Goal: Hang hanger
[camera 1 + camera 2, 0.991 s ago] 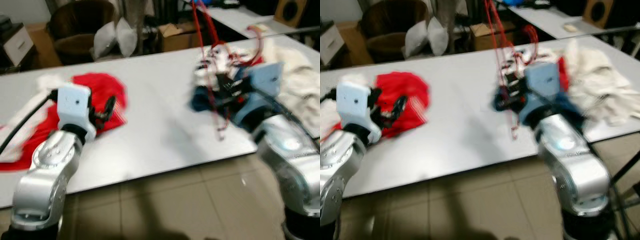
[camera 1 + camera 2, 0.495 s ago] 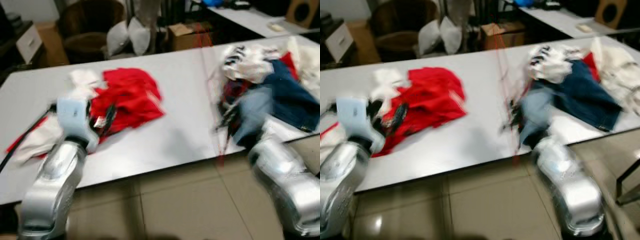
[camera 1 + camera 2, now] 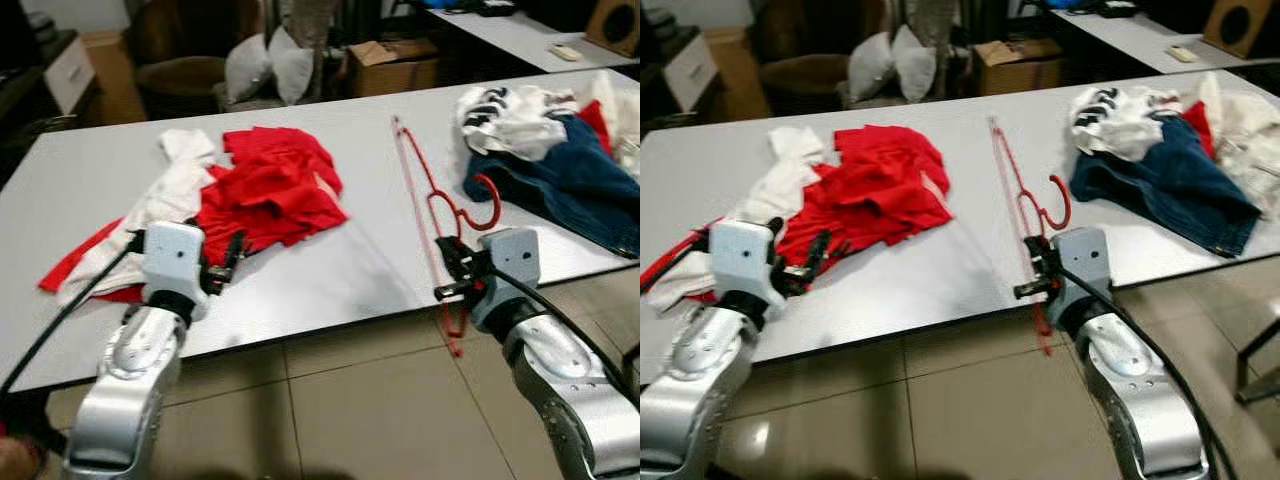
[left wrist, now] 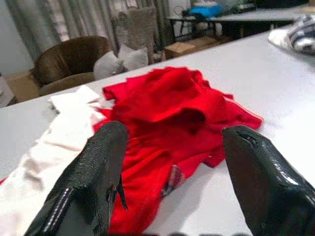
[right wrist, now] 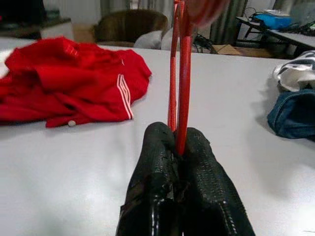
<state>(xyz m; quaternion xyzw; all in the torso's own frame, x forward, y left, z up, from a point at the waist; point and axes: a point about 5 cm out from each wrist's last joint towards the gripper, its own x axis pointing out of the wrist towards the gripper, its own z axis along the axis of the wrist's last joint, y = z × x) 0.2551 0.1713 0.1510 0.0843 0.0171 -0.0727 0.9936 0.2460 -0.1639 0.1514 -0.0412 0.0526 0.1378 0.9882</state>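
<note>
Hanger [image 3: 432, 205], red, is held up above the table's near edge, pinched in the right gripper [image 5: 178, 147], fingers closed tight. Left gripper [image 4: 170, 162] gapes wide, empty, near the red shirt [image 3: 270, 190]. Lift level, keeping the hook free of the jeans [image 3: 570, 185].

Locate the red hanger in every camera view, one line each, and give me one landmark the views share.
Left eye view: the red hanger lies centre-right, over the white table's near edge, shut in the right gripper.
Right eye view: at centre, by the blue jeans.
Left wrist view: not in it.
Right wrist view: rising from the fingertips to the top edge.
Shared landmark: the red garment.
</note>
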